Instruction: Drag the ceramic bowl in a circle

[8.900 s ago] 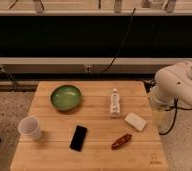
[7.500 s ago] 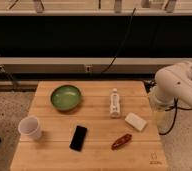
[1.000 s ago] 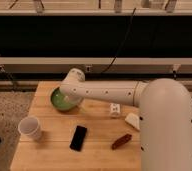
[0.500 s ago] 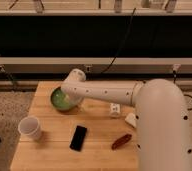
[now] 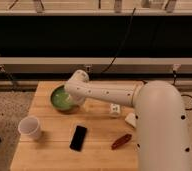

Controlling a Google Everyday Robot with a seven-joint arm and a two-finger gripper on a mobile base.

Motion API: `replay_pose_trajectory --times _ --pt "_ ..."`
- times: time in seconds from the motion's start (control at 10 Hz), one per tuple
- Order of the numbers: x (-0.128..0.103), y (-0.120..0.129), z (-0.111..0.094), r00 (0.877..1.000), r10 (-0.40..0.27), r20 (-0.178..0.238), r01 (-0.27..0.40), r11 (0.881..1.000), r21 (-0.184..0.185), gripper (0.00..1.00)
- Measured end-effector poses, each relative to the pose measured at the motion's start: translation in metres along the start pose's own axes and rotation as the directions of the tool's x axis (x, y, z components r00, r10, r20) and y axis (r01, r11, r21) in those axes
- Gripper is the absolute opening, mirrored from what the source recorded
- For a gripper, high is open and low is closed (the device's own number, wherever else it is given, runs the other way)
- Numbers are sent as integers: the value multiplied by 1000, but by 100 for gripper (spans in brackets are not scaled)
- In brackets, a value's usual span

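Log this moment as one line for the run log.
gripper: at ceramic bowl | ceramic bowl: back left of table | white cup: front left, apart from bowl | black phone: centre front

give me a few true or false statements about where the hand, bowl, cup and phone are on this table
1. The robot's hand is down at the shallow glossy green ceramic bowl. True.
2. The white paper cup stands inside the bowl. False: it stands apart from the bowl on the wooden table, nearer the front left.
3. The flat black phone lies between the cup and the reddish-brown oblong item. True.
4. The bowl sits at the table's front edge. False: it is toward the back left.
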Motion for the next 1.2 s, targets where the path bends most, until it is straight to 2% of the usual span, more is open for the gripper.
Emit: replay_pose_trajectory --times 1.2 --pt "8 -2 13 1000 -1 20 1 1000 -4 80"
